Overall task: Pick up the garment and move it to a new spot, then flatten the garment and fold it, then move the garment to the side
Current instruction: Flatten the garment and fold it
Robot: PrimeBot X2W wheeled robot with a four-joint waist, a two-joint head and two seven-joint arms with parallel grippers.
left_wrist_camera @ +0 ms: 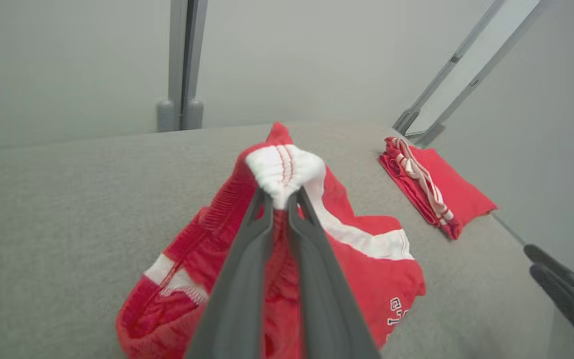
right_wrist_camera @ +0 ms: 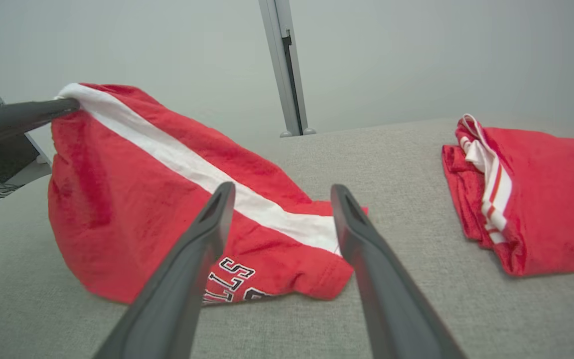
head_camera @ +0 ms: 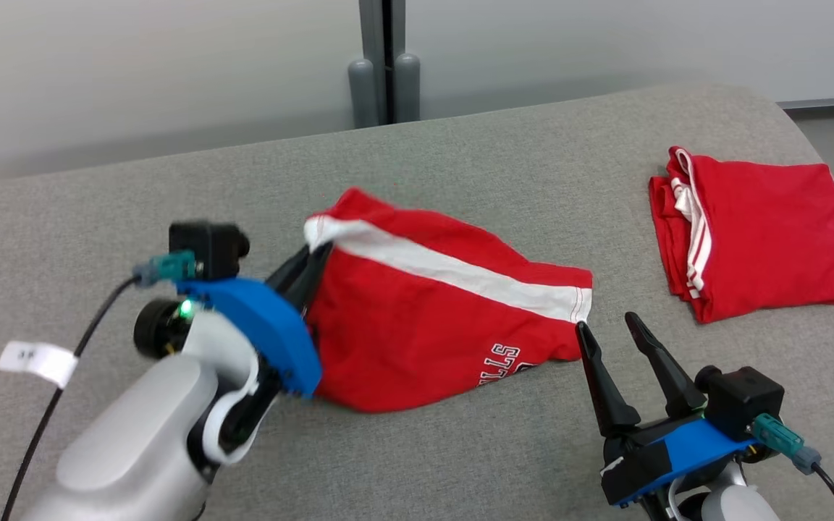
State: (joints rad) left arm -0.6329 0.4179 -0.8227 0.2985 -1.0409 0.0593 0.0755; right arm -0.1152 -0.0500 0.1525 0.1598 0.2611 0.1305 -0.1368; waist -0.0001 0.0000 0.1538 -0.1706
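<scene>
The garment is a pair of red shorts (head_camera: 417, 325) with a white side stripe and white lettering, partly lifted off the grey surface. My left gripper (head_camera: 308, 268) is shut on its white-edged corner, which hangs raised in the left wrist view (left_wrist_camera: 284, 174). The rest of the shorts (right_wrist_camera: 167, 199) drapes down to the surface. My right gripper (head_camera: 609, 325) stands open just right of the shorts' lower hem, touching nothing; its fingers (right_wrist_camera: 207, 234) frame the hem in the right wrist view.
A second red garment (head_camera: 757, 231), folded, with white stripes, lies at the far right near the surface's edge (left_wrist_camera: 431, 192) (right_wrist_camera: 531, 194). A grey post (head_camera: 384, 65) rises behind the grey cushioned surface (head_camera: 135, 188). A cable with a white tag (head_camera: 37, 362) trails from my left arm.
</scene>
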